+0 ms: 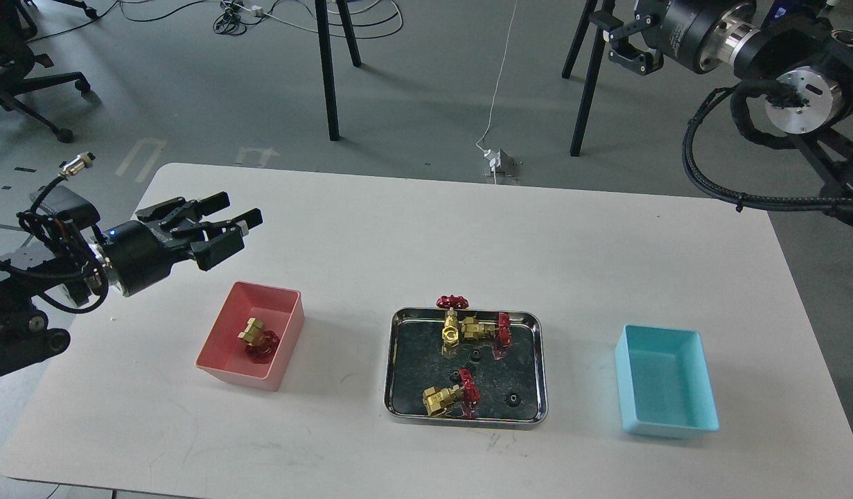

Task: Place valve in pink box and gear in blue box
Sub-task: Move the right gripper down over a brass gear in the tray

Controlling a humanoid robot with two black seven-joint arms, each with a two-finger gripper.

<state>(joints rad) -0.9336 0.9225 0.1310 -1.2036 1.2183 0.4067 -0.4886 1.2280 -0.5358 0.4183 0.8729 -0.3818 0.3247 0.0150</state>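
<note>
Left pincer (235,220) open, unlabelled.

On my left, the pink box (222,333) sits open-topped on the table with one valve (258,339) lying on its side inside, brass body far, red handwheel near. Three more valves remain in the middle: one upright (452,319) at the far edge, one (487,328) lying just right of it, one (452,396) lying nearer. I can make out small black gears among them: one (475,355) at centre, another (513,399) near right. The blue box (665,381) stands on my right, nothing visible inside.
</note>
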